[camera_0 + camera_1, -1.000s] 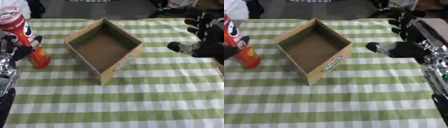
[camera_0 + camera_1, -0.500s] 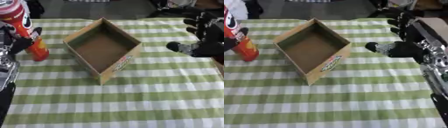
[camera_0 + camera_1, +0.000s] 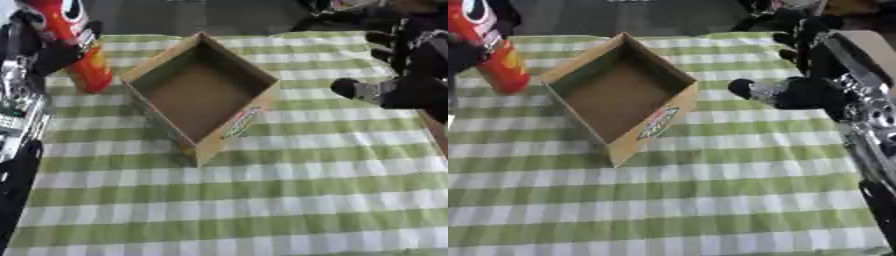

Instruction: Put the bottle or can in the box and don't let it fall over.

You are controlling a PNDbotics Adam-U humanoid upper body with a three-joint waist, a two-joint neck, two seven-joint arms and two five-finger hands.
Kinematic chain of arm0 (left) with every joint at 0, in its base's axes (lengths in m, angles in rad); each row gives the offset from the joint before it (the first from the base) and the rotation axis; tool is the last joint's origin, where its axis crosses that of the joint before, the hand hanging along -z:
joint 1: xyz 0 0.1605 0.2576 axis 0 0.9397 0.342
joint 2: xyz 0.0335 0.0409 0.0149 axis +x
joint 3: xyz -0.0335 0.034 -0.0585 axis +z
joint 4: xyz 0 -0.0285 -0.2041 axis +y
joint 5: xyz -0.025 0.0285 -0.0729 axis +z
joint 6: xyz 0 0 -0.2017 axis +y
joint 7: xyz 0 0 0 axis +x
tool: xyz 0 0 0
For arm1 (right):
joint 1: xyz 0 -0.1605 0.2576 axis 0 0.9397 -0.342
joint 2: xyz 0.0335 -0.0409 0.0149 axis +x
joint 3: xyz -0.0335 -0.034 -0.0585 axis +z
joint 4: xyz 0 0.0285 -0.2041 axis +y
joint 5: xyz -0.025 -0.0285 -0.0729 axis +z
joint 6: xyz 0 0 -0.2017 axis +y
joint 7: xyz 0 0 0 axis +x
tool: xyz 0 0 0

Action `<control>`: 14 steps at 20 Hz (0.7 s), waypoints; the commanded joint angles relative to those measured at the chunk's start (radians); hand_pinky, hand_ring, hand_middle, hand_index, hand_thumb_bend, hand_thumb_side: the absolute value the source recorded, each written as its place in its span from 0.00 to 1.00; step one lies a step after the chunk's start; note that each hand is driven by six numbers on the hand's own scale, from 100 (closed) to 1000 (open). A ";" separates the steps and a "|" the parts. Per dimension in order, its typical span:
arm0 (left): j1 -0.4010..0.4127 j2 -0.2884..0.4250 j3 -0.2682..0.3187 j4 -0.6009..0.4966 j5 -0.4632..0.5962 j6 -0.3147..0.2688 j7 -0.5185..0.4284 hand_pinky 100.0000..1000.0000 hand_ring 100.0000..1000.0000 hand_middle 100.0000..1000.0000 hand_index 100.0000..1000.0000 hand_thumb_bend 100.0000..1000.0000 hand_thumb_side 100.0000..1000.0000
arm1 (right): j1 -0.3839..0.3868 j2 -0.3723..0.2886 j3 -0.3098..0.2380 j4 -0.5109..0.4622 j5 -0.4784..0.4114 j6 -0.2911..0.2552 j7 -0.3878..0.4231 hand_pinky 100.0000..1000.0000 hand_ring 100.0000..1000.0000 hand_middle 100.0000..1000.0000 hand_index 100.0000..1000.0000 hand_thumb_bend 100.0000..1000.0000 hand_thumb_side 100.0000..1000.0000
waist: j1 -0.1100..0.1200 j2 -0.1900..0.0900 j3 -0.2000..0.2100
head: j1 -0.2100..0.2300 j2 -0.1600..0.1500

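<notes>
Can: a tall red can point(image 3: 77, 47) with a white and dark label, at the far left of the table, to the left of the box and outside it. It leans, top toward the left. Its top is cut off by the upper edge in both views. Its base hangs well above the cloth.

Left hand: the left hand point(image 3: 54, 54) is dark and wrapped around the middle of the can, grasping it. Much of the hand is blurred and partly behind the can, so single fingers are hard to tell apart.

Box: an open cardboard box point(image 3: 203, 95), turned so one corner points toward the camera. Nothing shows inside but its brown floor. A red and green logo on the near outer wall cannot be read.

Right hand: the right hand point(image 3: 794, 82) hangs above the cloth to the right of the box, apart from it, fingers and thumb spread and relaxed, grasping nothing. Its wrist runs out of the right edge.

Table: covered with a green and white checked cloth point(image 3: 262, 200); the far edge meets a dark, blurred background.
</notes>
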 commanded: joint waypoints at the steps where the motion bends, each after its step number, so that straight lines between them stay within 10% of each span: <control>1: -0.073 -0.050 -0.030 -0.013 -0.016 0.029 -0.017 1.00 0.74 0.62 0.39 0.06 0.01 | -0.023 -0.016 -0.021 -0.012 -0.001 -0.004 -0.014 1.00 1.00 0.92 1.00 0.64 0.00 | 0.001 -0.022 -0.005 | -0.005 0.004; 14: -0.131 -0.200 -0.076 0.074 -0.133 0.024 -0.035 1.00 0.74 0.62 0.39 0.07 0.00 | -0.047 -0.024 -0.045 -0.019 -0.004 -0.013 -0.045 1.00 1.00 0.93 1.00 0.64 0.00 | 0.006 -0.007 -0.045 | 0.041 -0.004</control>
